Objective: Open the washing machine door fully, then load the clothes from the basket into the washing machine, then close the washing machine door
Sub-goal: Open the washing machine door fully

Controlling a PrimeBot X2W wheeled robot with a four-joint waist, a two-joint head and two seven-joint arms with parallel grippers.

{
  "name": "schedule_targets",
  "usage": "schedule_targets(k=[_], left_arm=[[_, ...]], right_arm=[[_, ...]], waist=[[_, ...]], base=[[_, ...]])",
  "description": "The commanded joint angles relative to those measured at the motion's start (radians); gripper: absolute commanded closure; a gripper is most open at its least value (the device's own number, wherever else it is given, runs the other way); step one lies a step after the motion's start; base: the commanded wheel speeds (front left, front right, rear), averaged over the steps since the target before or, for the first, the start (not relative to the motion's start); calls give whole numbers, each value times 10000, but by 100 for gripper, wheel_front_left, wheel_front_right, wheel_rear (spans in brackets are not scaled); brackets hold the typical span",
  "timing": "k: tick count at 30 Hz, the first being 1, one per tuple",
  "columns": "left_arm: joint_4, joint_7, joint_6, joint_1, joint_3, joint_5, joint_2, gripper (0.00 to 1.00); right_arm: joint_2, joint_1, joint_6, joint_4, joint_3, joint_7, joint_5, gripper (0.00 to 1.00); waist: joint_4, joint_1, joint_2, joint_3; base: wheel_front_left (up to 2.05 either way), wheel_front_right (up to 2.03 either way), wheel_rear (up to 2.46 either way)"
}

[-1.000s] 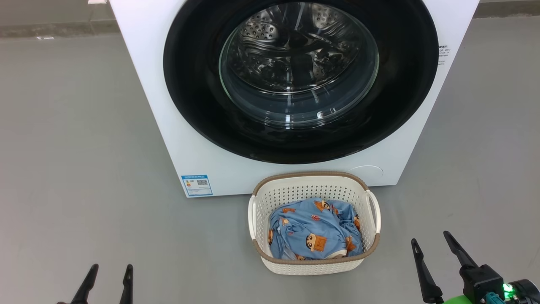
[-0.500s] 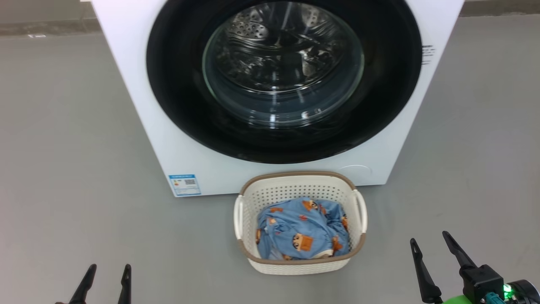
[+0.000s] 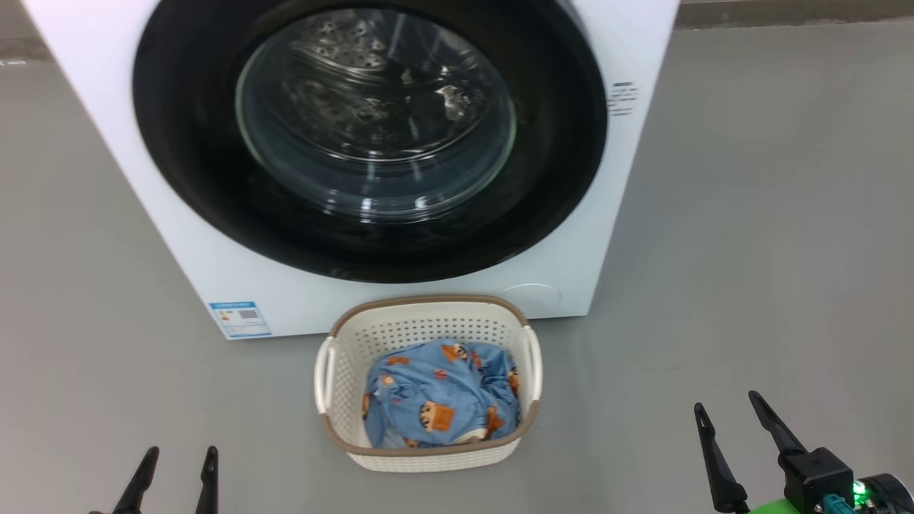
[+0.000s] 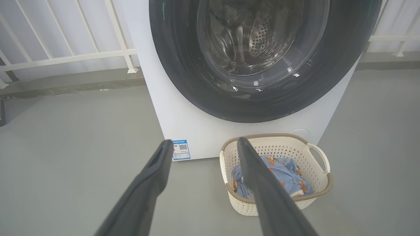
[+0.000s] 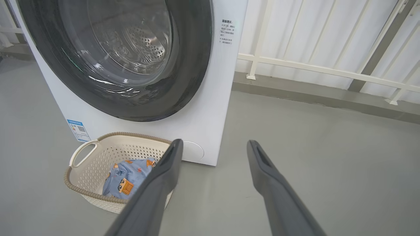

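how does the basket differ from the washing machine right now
Size: the basket is small and low; the washing machine is a big box rising behind it. Contents: the basket holds the clothes; the machine's drum looks empty. Access: the basket is open-topped; the washing machine door is shut. Shared: both pale, both on the grey floor.
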Motion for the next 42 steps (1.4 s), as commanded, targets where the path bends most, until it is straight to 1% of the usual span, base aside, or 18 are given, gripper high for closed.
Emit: schedule_targets(k=[1,5,11,34,35,36,37,38,42], left_arm=[[-248,-136,-15,-256,384,-37,115,0],[-328,-136,-15,-282,628,-51,-4,0],[-319,-136,-15,-292,579,-98,-35,0],[-313,-136,-15,-284,630,-64,-65,0],[-312,-136,-15,-278,630,-64,-67,0],[-312,-136,-15,-272,631,-64,-69,0],[-315,-136,-15,-266,633,-65,-72,0],[-317,-136,-15,-260,638,-64,-75,0],[-339,-136,-15,-240,669,-53,-93,0]], right_arm=[[-112,-240,17,-207,287,-120,15,0],[-112,-246,17,-188,305,-120,21,0],[-112,-249,17,-184,291,-120,8,0],[-112,-282,17,-233,329,-120,-4,0],[-112,-275,17,-227,338,-120,9,11],[-112,-268,17,-210,351,-120,33,60],[-112,-265,17,-202,363,-120,45,82],[-112,-265,17,-198,376,-120,51,100],[-112,-269,17,-179,441,-120,86,100]], waist=[[-4,-1,0,1],[-34,-1,0,2],[-53,-1,0,-5],[-24,-1,0,3],[-23,-1,0,-3],[-22,-1,0,-9],[-22,-1,0,-16],[-23,-1,0,-21],[-35,-1,0,-43]], base=[[96,96,-192],[78,72,-150],[35,35,-71],[1,1,-2],[0,0,0],[0,0,0],[0,0,0],[0,0,0],[0,0,0]])
